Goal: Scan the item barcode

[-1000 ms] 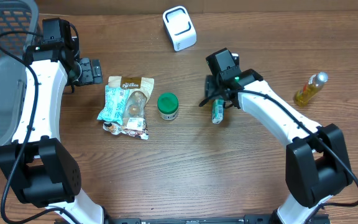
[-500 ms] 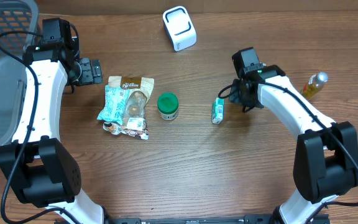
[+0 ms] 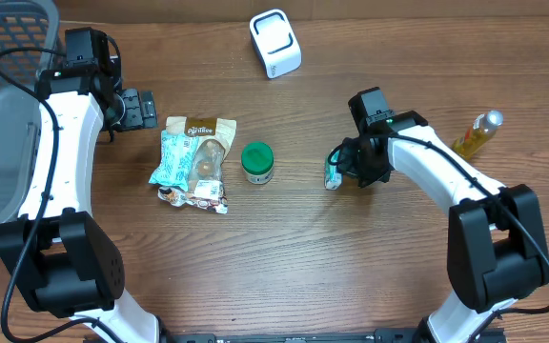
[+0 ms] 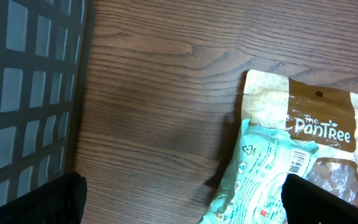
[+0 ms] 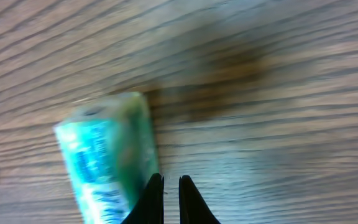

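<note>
The small green pack point(image 3: 333, 171) lies on the worktop point(image 3: 284, 248), nearer the robot than the white scanner point(image 3: 275, 43) and to its right. The right gripper point(image 5: 169, 186) sits just beside the pack, its fingers pinched together on nothing. They should part, straddle the pack's narrow sides, then close, leaving the barcode face uncovered. The left gripper point(image 3: 141, 108), far left of the scanner, gapes empty.

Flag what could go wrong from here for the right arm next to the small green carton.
1. The right gripper is shut with nothing between its fingers, close beside the green carton; moving on could shove or tip it instead of gripping it.
2. The wrist view is blurred, so the carton's barcode side cannot be told; it might reach the white scanner facing the wrong way.
</note>
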